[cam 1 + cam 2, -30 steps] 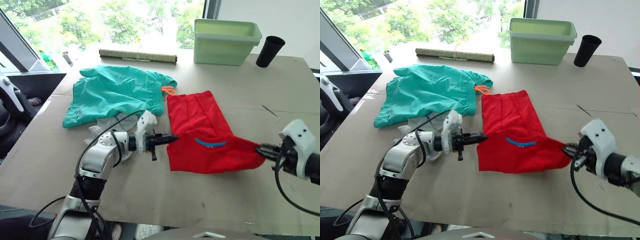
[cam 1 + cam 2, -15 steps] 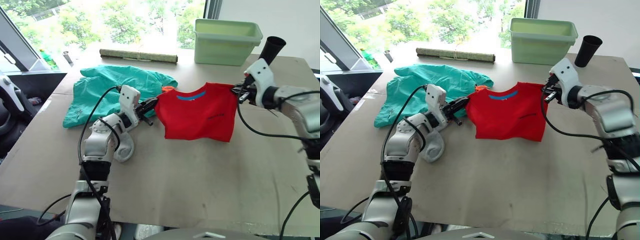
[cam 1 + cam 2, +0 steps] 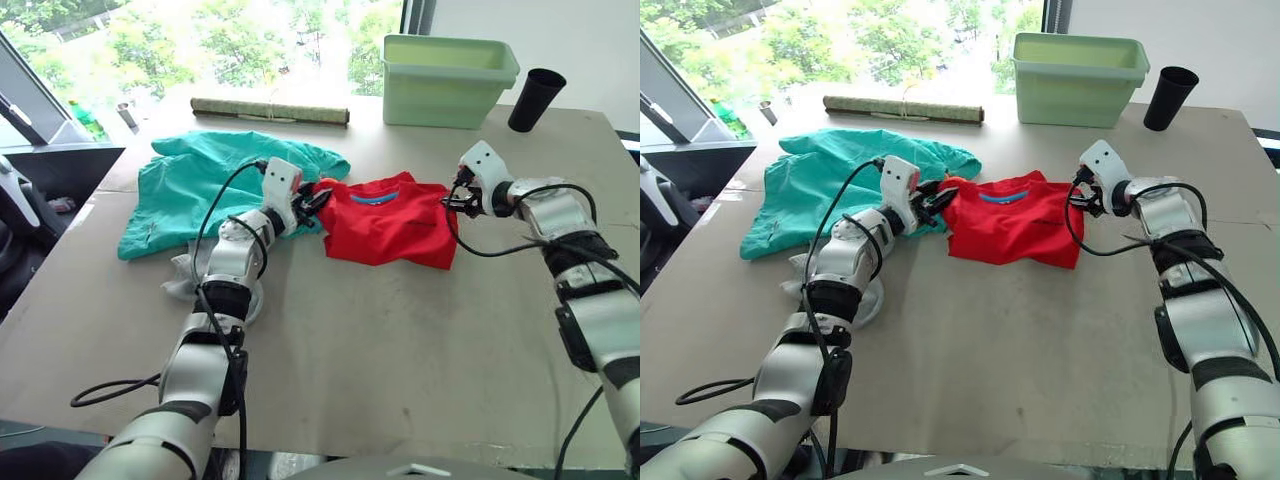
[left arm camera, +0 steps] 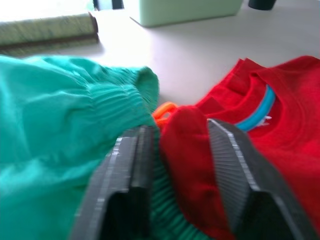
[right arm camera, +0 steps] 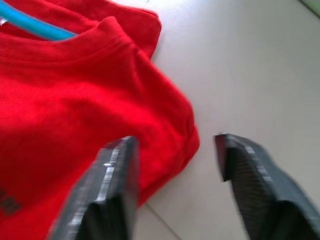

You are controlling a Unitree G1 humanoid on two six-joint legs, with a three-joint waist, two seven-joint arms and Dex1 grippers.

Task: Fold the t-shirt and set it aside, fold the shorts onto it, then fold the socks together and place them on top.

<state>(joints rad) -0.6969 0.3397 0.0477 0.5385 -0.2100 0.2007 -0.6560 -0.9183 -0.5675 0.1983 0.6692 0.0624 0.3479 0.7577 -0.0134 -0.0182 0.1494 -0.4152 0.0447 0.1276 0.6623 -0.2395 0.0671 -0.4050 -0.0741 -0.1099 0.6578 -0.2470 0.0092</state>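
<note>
The red t-shirt (image 3: 385, 218) lies folded on the table's middle, its blue-labelled collar at the far edge. My left gripper (image 4: 182, 165) is open at the shirt's left corner; a fold of red cloth lies between its fingers (image 4: 132, 170). My right gripper (image 5: 175, 170) is open over the shirt's right edge, with its red corner between the fingertips. The teal shorts (image 3: 215, 185) are spread out to the left, their orange drawstring (image 4: 164, 111) touching the shirt. A bit of the light grey socks (image 3: 180, 285) shows beside my left arm.
A pale green bin (image 3: 450, 65) and a black cup (image 3: 532, 98) stand at the back right. A rolled mat (image 3: 270, 110) lies along the far edge. Bare tabletop (image 3: 400, 340) stretches in front of the shirt.
Both grippers carried the shirt's near edge up and over to the far side, folding it in half. Both then opened and let the cloth go.
</note>
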